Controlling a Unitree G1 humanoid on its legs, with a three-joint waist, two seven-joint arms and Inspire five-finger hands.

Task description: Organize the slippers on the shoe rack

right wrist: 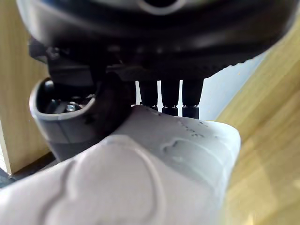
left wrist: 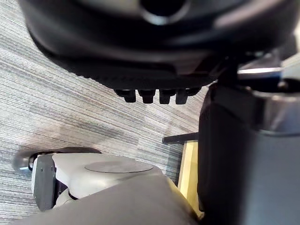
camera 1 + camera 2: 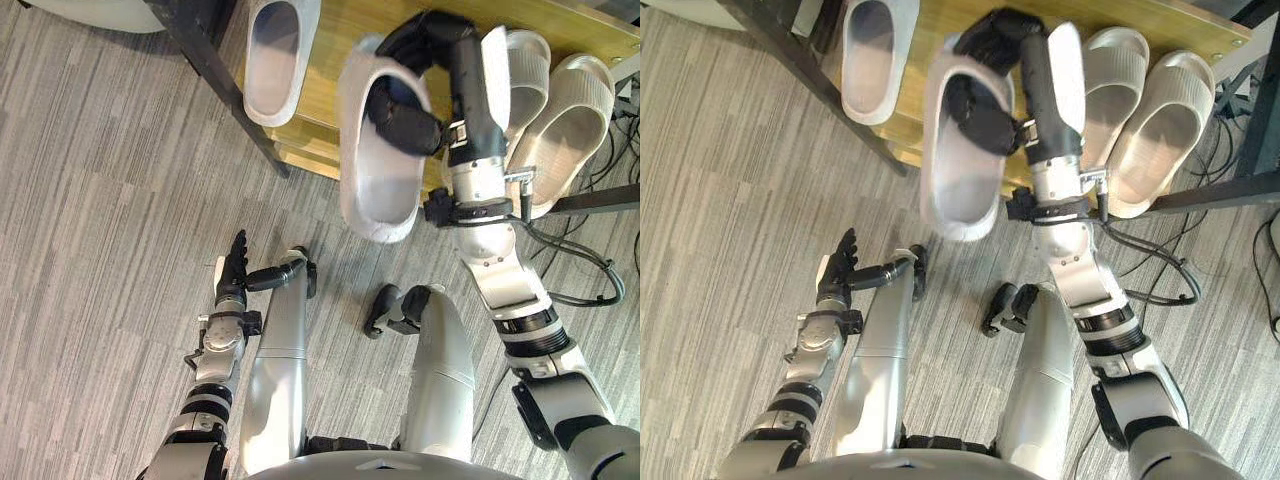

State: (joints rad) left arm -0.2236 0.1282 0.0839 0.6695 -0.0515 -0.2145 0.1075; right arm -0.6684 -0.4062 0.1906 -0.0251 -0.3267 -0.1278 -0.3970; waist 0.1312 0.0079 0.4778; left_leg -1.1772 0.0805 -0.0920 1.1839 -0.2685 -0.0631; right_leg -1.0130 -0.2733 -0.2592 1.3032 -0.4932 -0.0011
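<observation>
Hovering over the rack (image 3: 345, 20), the right hand (image 3: 425, 45) clasps a slipper (image 3: 380, 190) by its strap; next, set it down just beneath. The left hand (image 3: 233, 268) hangs slack.

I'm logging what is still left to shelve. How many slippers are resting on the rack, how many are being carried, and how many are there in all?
Pale grey rubber slippers resting on the wooden shoe rack: 3
Matching slipper gripped in the right hand: 1
Total: 4 slippers
</observation>
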